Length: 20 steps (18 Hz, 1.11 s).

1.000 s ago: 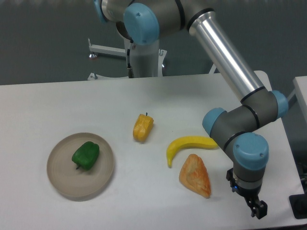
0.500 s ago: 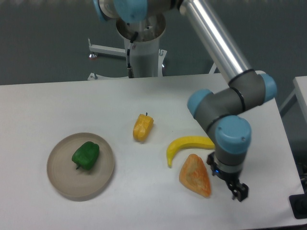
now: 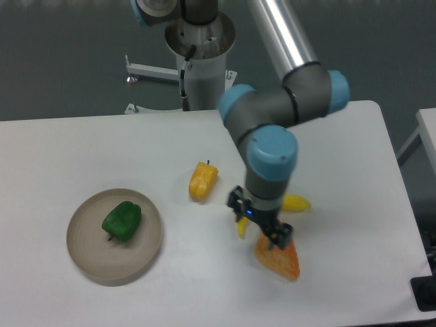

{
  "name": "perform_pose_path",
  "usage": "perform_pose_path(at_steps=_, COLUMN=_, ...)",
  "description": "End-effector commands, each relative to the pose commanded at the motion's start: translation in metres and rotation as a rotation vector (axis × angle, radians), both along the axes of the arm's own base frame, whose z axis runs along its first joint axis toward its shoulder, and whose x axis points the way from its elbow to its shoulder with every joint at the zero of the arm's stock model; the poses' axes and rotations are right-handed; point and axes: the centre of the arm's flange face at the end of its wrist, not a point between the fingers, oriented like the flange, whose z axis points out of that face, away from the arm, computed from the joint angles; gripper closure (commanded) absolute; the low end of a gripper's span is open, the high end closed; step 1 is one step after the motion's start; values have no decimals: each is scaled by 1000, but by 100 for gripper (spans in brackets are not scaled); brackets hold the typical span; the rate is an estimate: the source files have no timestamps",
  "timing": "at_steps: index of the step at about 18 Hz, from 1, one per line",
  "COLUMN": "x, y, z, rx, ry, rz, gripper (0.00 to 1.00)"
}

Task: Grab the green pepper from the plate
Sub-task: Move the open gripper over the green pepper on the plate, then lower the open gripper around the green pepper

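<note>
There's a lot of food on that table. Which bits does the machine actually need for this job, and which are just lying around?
Needed:
- pepper, green, lying on the plate
- plate
- end effector, far from the plate

Lying about:
- yellow pepper
- banana, partly hidden by the arm
- orange wedge

One table point(image 3: 82, 143) is carrying everything countable here. One plate point(image 3: 86, 255) is sitting on it, and one green pepper point(image 3: 122, 220) is lying in that plate. One yellow-orange pepper point(image 3: 203, 180) is lying on the bare tabletop. One banana point(image 3: 294, 203) is showing, partly hidden by the arm. One orange wedge-shaped piece point(image 3: 283, 259) is lying near it. One arm point(image 3: 272, 136) with one tool point(image 3: 262, 225) is hanging above them. That is making two peppers and four food pieces altogether.
</note>
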Motion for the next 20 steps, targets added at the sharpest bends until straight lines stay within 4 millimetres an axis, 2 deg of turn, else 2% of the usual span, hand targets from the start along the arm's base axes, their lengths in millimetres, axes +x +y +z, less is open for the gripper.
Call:
perform_pose_path(at_steps=5, x=66, y=-5, z=-18, rx=-32, ry=-43, rz=56, gripper=0)
perform_pose_path(at_steps=7, x=93, y=0, z=-29, rx=-7, ry=-38, rz=95, gripper=0)
perform_pose_path(at_steps=10, x=123, y=3, z=-39, rx=3, ry=-48, rz=150, gripper=0)
perform_pose_path(at_steps=14, x=150, y=8, z=-38, rx=8, ry=-87, rz=216, gripper=0)
perform_pose_path(at_steps=15, x=152, y=8, z=-37, rx=9, ry=-88, rz=217, gripper=0)
perform_pose_path(at_steps=17, x=168, y=10, z=-38, rx=7, ry=-89, rz=199, gripper=0)
perform_pose_path(at_steps=20, x=174, y=14, z=-45, rx=16, ry=-87, rz=193, gripper=0)
